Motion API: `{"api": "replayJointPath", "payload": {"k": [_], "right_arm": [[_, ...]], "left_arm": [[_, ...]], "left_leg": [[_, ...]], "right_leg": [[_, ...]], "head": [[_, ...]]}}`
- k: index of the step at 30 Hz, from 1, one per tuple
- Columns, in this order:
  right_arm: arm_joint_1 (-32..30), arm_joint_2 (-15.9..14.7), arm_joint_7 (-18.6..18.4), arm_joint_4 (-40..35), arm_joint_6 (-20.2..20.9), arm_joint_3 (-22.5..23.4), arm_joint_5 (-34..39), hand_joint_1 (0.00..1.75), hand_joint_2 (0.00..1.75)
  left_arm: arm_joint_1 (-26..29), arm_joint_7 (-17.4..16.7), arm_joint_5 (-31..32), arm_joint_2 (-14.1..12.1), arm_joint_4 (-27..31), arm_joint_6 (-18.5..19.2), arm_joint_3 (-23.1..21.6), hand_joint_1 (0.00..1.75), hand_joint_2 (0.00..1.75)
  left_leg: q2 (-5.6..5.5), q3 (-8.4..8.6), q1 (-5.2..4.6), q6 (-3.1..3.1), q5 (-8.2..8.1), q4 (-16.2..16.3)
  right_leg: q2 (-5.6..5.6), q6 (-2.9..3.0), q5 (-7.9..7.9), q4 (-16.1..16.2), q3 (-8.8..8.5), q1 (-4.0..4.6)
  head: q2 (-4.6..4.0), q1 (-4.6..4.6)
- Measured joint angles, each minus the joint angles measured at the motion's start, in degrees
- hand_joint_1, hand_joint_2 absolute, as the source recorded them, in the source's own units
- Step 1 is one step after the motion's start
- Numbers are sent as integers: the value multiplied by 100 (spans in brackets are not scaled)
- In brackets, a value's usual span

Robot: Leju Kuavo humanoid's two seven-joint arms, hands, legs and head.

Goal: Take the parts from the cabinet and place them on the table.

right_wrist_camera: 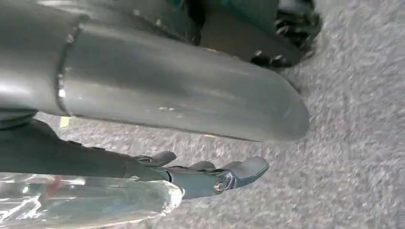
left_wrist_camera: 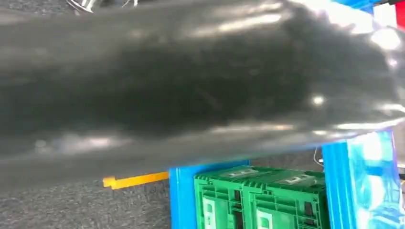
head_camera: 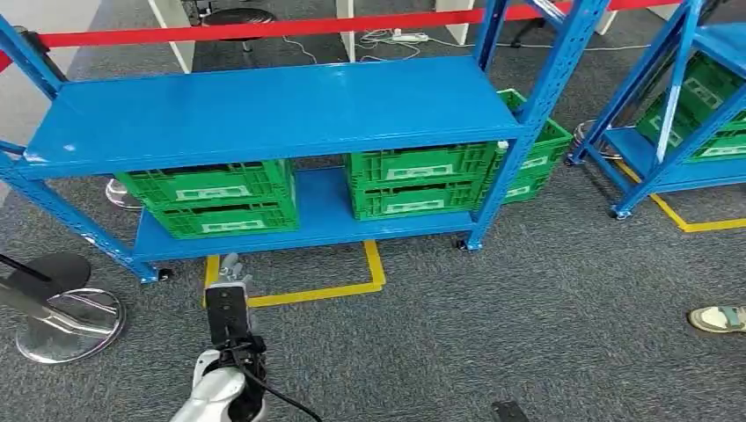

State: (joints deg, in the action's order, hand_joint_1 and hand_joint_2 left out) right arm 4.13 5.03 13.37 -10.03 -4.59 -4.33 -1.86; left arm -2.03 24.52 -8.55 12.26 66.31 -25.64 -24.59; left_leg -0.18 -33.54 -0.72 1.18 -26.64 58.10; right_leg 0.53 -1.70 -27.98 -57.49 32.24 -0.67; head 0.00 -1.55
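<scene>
While the head view looks down on a blue cabinet (head_camera: 264, 110) across the upper half of the frame, its lower shelf carries green crates (head_camera: 211, 198) at left and centre, and more crates sit on a second blue rack (head_camera: 695, 132) at the upper right. Yellow floor tape (head_camera: 352, 286) marks the grey carpet below the cabinet. At lower left the left hand (head_camera: 230, 303) reaches forward on its silver arm; whether it is open or closed cannot be told. At the right edge a person's shoe (head_camera: 717, 318) shows.

From the right wrist, the right hand (right_wrist_camera: 210, 176) holds nothing, fingers (right_wrist_camera: 239, 171) extended over carpet.

From the left wrist, a blurred dark surface covers most of the frame, with crates beneath.
</scene>
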Motion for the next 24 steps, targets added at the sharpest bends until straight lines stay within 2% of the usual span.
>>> {"api": "replayJointPath", "payload": {"k": [4,8,15,24], "right_arm": [[137,-2,221,-44,171,42,-28,0,0],[300,-2,247,-85,267,42,-144,0,0],[332,-2,224,-96,309,42,-240,0,0],[259,-2,-37,-96,191,42,-321,0,0]], "left_arm": [[-102,22,-193,4,-53,-251,217,0,0],[-321,153,-343,-9,-420,-420,569,0,0],[-399,319,-361,-15,-881,-520,946,0,0],[-402,328,-415,-33,-1145,-627,1204,0,0]], "left_leg": [[2,0,5,-5,4,-1],[1,1,7,-11,9,-1],[1,-1,6,-11,9,-1],[1,-2,5,-11,8,-1]], "right_leg": [[4,0,0,-2,4,4],[2,1,1,-5,2,6],[3,1,0,-5,3,5],[2,1,0,-4,3,4]], "head": [[0,0],[0,2],[0,-2],[0,0]]}}
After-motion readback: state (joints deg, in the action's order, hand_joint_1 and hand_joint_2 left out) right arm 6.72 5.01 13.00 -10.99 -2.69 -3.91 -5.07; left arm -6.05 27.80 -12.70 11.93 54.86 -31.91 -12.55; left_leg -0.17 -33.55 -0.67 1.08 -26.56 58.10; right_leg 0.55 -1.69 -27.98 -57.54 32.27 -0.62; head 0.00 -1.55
